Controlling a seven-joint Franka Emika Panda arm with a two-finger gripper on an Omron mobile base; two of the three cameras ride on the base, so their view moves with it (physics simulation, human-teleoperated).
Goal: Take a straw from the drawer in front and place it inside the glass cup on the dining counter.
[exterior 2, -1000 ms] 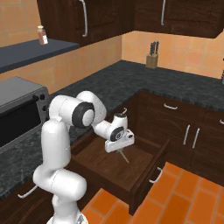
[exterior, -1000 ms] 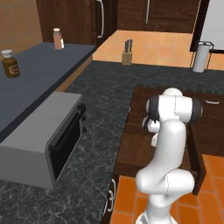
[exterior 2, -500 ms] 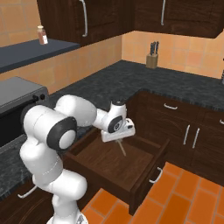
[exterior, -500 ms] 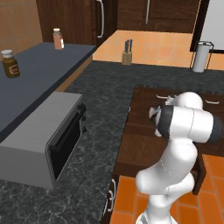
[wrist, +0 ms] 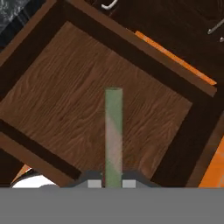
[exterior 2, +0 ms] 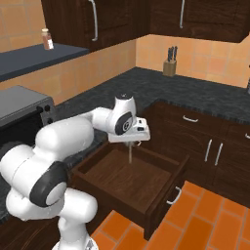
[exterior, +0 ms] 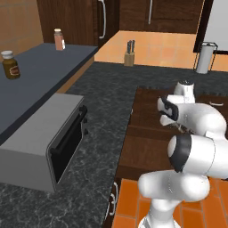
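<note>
My gripper (exterior 2: 131, 142) hangs over the open drawer (exterior 2: 157, 194), shut on the top of the straw (exterior 2: 130, 154). The thin pale straw points straight down, its lower end clear of the drawer's bare wooden floor. In the hand view the straw (wrist: 113, 131) runs up from between the fingertips of the gripper (wrist: 113, 183), with the drawer (wrist: 65, 100) below it. From the left base view the hand (exterior: 172, 114) sits above the drawer (exterior: 144, 140). The glass cup and the dining counter are out of view.
A grey toaster oven stands on the black speckled counter (exterior: 107, 102) to the left. A knife block (exterior: 129, 58) and a paper towel holder (exterior: 204, 57) stand at the back. Dark cabinet fronts (exterior 2: 210, 146) flank the drawer, above an orange tiled floor (exterior 2: 210, 219).
The gripper has risen a little above the drawer with the straw in it. The arm's elbow has swung out wide toward the cameras.
</note>
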